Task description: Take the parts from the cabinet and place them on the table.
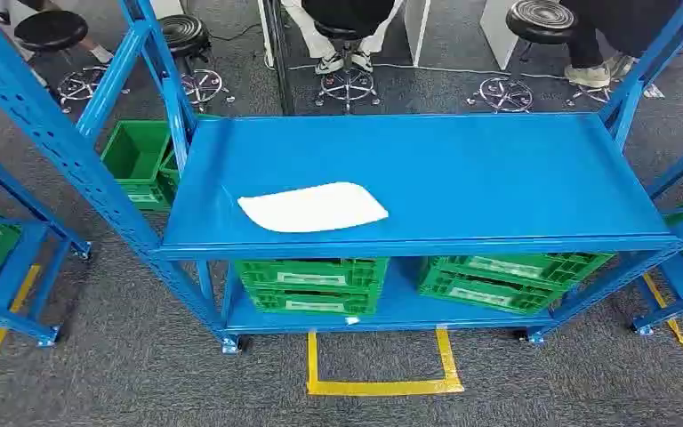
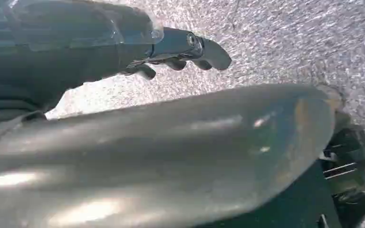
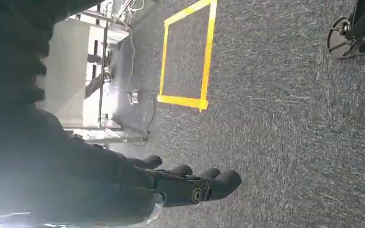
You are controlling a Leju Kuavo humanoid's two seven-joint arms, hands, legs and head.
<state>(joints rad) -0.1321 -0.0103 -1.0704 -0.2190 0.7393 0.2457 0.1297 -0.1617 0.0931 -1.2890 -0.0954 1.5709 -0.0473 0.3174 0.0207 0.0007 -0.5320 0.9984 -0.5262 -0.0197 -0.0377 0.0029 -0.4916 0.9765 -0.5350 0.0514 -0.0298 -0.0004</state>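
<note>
A flat white part (image 1: 313, 206) with rounded corners, thin and sheet-like with a smooth matte face, lies on the top shelf of the blue painted steel rack (image 1: 462, 169). It sits toward the rack's left front corner, just behind the raised front lip, with bare blue shelf all round it.

On the rack's bottom shelf stand two stacks of green ribbed plastic crates (image 1: 313, 285), side by side below the white part, the right stack (image 1: 507, 280) turned at a slant. More green plastic bins (image 1: 135, 158) sit on the floor behind the rack's left upright. A square of yellow tape (image 1: 381, 384) is stuck to the coarse grey carpet just in front of the rack. Behind the rack stand black round-seated stools on chrome star bases (image 1: 187, 53), with seated people's legs and shoes (image 1: 345, 60) among them.

The left hand (image 2: 180, 52) hangs over the speckled carpet, dark fingers loosely curled, holding nothing. The right hand (image 3: 190, 183) likewise hangs above the carpet, its dark fingers apart and extended, released, holding nothing.
</note>
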